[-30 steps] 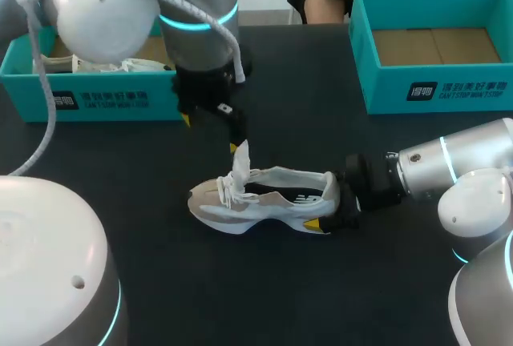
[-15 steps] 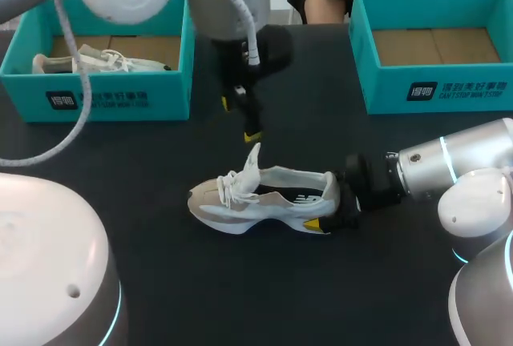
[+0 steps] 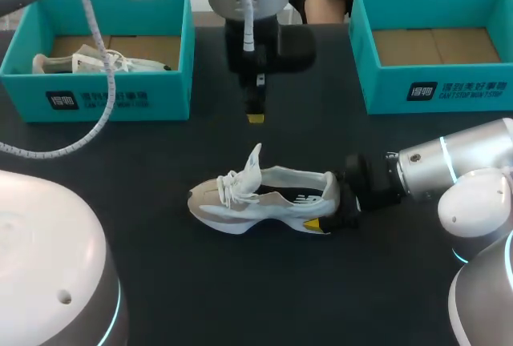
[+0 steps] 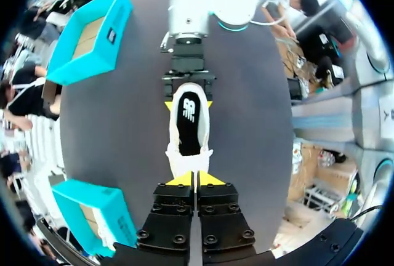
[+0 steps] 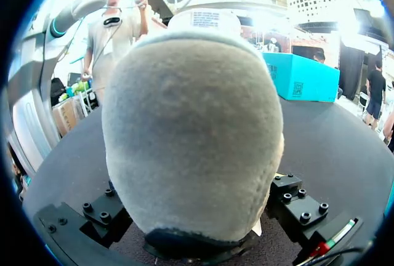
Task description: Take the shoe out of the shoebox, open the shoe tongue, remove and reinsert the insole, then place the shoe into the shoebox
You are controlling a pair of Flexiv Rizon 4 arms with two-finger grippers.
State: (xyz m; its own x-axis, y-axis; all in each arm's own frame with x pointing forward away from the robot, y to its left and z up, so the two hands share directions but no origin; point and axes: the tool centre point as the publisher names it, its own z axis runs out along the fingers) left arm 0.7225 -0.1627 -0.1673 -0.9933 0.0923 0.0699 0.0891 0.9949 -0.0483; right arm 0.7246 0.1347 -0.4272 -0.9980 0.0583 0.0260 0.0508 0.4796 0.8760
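Note:
A white and grey shoe (image 3: 264,198) lies on its sole mid-table, toe to the left, its tongue (image 3: 253,162) standing up. My right gripper (image 3: 330,210) comes in from the right and is shut on the shoe's heel, one finger on each side; the right wrist view is filled by the grey heel (image 5: 191,130). My left gripper (image 3: 255,115) hangs above the table behind the shoe, shut and holding nothing. From the left wrist, its joined yellow tips (image 4: 197,178) point down over the shoe (image 4: 189,124), whose dark insole shows in the opening.
A teal shoebox (image 3: 104,98) at the back left holds a second white shoe (image 3: 96,63). Another teal shoebox (image 3: 437,90) at the back right shows only its cardboard floor. Dark table surface lies in front of the shoe.
My left gripper has let go of the tongue, risen and moved back and to the right, and its fingers have closed. The tongue stays up; the right arm and shoe have not moved.

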